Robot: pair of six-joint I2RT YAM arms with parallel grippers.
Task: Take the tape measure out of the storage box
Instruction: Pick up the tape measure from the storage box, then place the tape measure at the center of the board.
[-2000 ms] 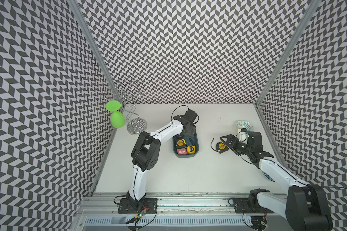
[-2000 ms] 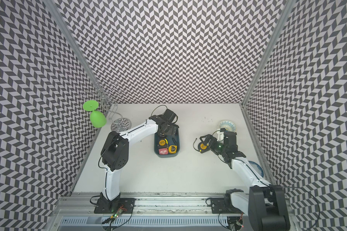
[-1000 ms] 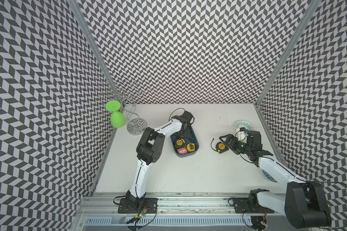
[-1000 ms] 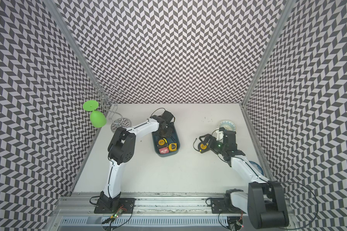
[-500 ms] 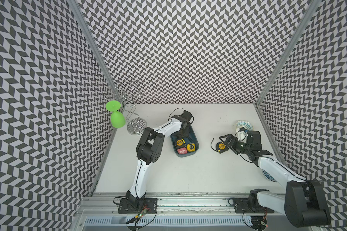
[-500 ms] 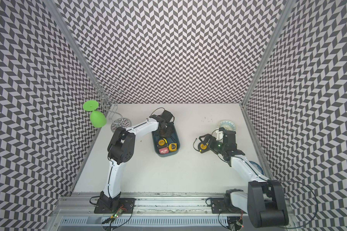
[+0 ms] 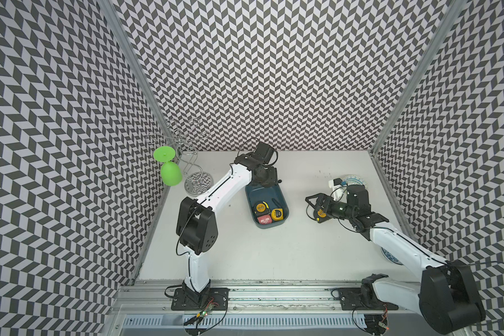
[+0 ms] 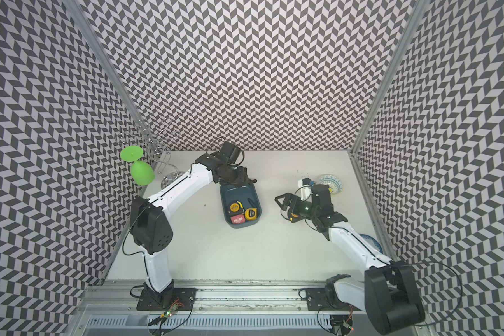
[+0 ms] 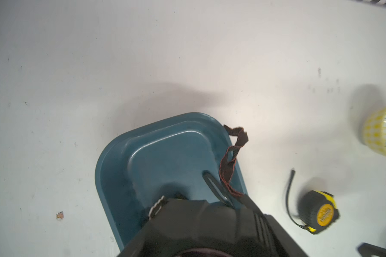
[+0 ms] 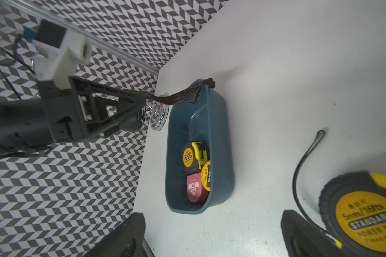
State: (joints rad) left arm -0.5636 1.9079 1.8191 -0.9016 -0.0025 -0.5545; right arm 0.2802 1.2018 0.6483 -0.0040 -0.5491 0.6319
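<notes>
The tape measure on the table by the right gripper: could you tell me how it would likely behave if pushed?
The tape measure lies flat on its broad face, so it should slide rather than roll. Its ribbed rim probably drags. Its black strap looks floppy and would trail.

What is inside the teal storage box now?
The storage box holds three tape measures: black-and-yellow, yellow, red. The left end effector, pinching a dark tape measure, covers its far end in both top views.
</notes>
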